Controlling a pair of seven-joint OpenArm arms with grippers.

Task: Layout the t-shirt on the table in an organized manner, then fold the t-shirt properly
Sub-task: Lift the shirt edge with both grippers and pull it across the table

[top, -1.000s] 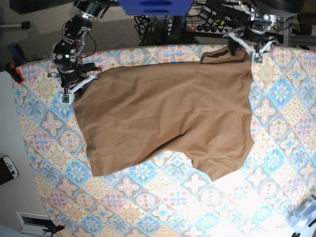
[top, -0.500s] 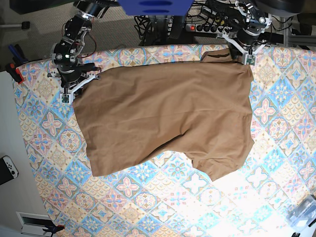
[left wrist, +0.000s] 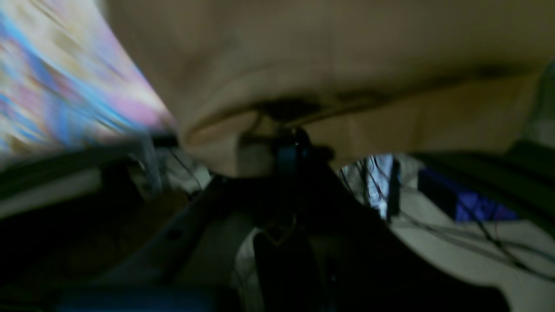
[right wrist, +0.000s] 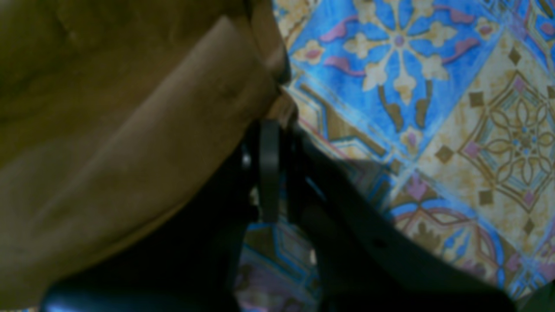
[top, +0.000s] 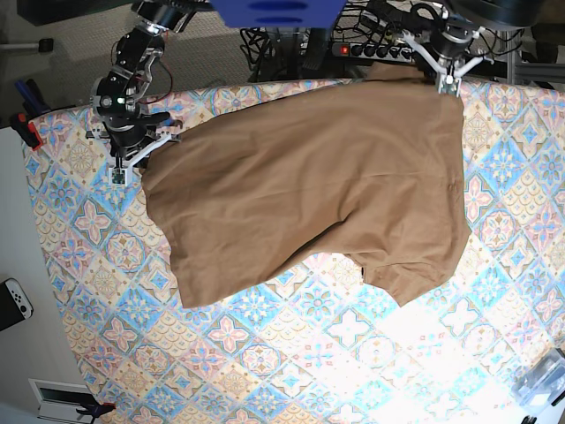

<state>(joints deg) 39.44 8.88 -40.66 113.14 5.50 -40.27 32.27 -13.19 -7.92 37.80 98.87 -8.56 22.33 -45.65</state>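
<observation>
The tan-brown t-shirt lies spread across the far half of the patterned table. My left gripper is at the table's far right edge, shut on the shirt's corner there. In the blurred left wrist view, the t-shirt drapes over the gripper. My right gripper is at the shirt's far left corner, shut on it. The right wrist view shows its fingers pinching the t-shirt's edge well above the table.
A white game controller lies off the table's left side, and red-handled tools sit near the left corner. A power strip and cables lie behind the far edge. A clear plastic item is at the bottom right.
The left gripper closed on the shirt's far right corner and pulled it toward the far edge. The shirt stretched and shifted right. The right gripper stayed put.
</observation>
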